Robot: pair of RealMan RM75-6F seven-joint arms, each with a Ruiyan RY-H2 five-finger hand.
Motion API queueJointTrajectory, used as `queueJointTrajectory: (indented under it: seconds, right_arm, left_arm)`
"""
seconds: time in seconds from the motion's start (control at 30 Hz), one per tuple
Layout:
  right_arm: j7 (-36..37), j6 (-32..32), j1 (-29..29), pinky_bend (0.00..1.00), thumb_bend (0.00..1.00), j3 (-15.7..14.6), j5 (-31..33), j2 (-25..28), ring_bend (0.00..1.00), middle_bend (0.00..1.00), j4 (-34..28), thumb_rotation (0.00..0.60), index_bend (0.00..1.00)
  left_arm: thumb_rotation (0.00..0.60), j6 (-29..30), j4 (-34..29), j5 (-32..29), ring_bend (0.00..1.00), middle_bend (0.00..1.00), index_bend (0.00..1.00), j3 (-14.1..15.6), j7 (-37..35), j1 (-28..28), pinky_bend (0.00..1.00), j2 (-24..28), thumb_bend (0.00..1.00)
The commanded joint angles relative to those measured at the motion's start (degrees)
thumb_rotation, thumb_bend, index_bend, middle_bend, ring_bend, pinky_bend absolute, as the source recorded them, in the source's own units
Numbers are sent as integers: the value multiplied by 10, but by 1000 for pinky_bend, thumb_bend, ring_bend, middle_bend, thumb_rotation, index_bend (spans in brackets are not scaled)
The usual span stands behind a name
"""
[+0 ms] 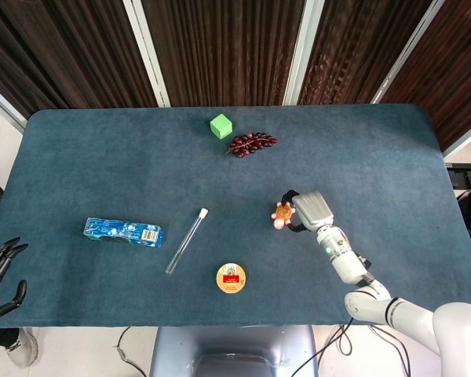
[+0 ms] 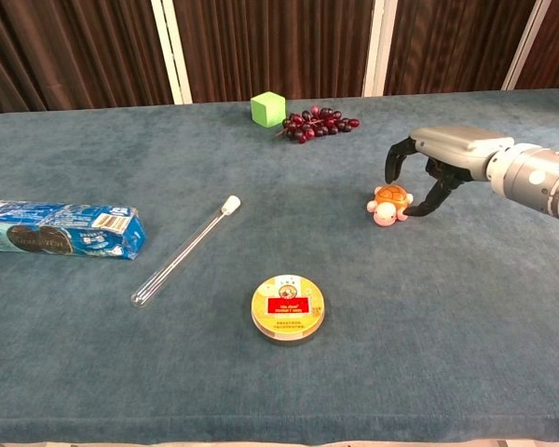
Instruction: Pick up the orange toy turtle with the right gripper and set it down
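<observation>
While my right hand (image 2: 427, 172) arches its fingers (image 2: 392, 160) wide around the one orange toy turtle (image 2: 388, 204) right of centre on the desk (image 2: 447, 307), one red-labelled round tin (image 2: 287, 306), its writing unreadable, lies nearer.

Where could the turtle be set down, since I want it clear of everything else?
Bare cloth lies right of the right hand and between the tin and the turtle. It is crowded near the grapes and cube.

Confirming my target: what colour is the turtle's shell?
Orange shell, pink head, on the turtle; clearest in the chest view.
</observation>
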Motion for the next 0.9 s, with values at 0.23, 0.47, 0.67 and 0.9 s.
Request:
queueJointTrajectory:
  seconds: [0.23,0.47,0.67,0.9]
  right_arm:
    - [12,7,1,913,343,-6,-3,-21,1000,538,38,600,645]
    - [32,17,0,917,960,-10,-12,-29,1000,666,57,600,827]
    - [57,30,-3,926,1000,-15,-27,-31,1000,710,68,600,896]
    - [59,35,-5,932,1000,-19,-32,-32,1000,728,75,600,897]
  left_arm:
    - [600,2,1,-1,146,80,145,-1,-5,1,347,1,507]
    - [600,2,4,0,146,79,146,0,-10,2,347,2,507]
    - [600,2,5,1,146,80,151,1,-14,2,347,3,507]
    - [600,1,6,1,146,80,156,1,-16,2,347,3,508]
